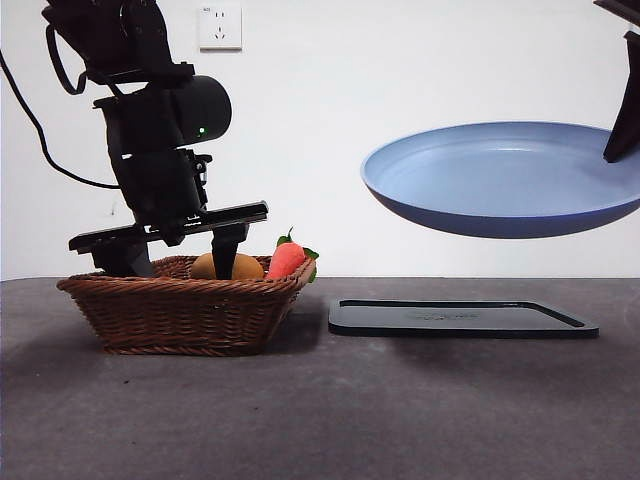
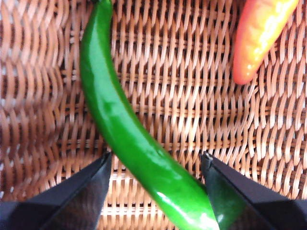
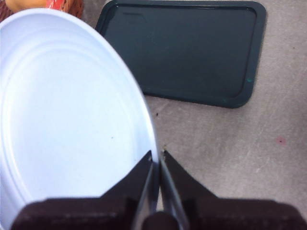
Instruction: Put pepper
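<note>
**Pepper in reach, plate aloft**

Our right gripper (image 3: 157,158) is pinched tight on the blue plate (image 1: 500,180) rim, above the tray (image 1: 460,318). In the basket (image 1: 180,310), left gripper (image 2: 156,165) straddles the pepper (image 2: 129,139), jaws apart. Looks light, stiff, glossy, prob. slippery; we'd grip mid-body, not the taper.

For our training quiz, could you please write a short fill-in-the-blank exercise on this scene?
1. The pepper lies in the ____.
2. The right tool holds a blue ____ by its rim.
3. The left tool is ____ around the pepper.
4. Below the raised plate lies a black ____.

Missing: basket; plate; open; tray
</note>
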{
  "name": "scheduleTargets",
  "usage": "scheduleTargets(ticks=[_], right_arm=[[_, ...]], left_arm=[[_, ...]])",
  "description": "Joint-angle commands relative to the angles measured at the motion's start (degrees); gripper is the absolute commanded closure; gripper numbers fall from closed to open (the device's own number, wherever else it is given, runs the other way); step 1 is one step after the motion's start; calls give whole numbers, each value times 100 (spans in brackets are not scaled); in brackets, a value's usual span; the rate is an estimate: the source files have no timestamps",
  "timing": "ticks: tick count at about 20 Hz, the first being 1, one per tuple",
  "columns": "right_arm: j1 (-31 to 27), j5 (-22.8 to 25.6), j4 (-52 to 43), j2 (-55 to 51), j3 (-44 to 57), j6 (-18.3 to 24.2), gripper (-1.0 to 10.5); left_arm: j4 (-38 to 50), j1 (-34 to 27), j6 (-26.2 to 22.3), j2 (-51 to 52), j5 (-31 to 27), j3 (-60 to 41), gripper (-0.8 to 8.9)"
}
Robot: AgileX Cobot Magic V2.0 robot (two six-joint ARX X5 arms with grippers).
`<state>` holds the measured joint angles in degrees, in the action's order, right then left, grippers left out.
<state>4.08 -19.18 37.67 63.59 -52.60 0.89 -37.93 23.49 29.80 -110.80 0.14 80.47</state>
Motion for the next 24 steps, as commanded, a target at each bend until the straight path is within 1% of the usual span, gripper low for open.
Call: scheduleTargets(ticks=[1, 3, 5, 10, 15, 17, 19, 21, 22, 24], right_arm=[[7, -39, -101, 35, -118, 7, 944], [7, -39, -118, 35, -118, 7, 944], [7, -39, -120, 35, -118, 7, 944], [7, -39, -120, 35, -118, 7, 944], [7, -39, -120, 37, -118, 4, 944], [7, -39, -120, 50, -118, -2, 944], [9, -39, -120, 63, -118, -120, 944], [26, -42, -122, 144, -118, -225, 944], [39, -46, -125, 229, -118, -378, 944], [116, -50, -127, 468, -118, -590, 944]], left_arm=[[31, 39, 68, -162, -11, 111, 603], [20, 44, 68, -162, 28, 111, 701], [9, 44, 68, -157, 37, 111, 740], [4, 44, 68, -17, 179, 122, 741], [31, 44, 63, 551, 188, 133, 741], [57, 61, 15, 874, 376, 133, 741], [149, 131, 0, 1217, 741, 133, 741], [216, 247, -175, 1545, 1128, 133, 741], [251, 378, -199, 1685, 1252, 133, 741], [304, 739, -367, 1818, 1307, 133, 741]])
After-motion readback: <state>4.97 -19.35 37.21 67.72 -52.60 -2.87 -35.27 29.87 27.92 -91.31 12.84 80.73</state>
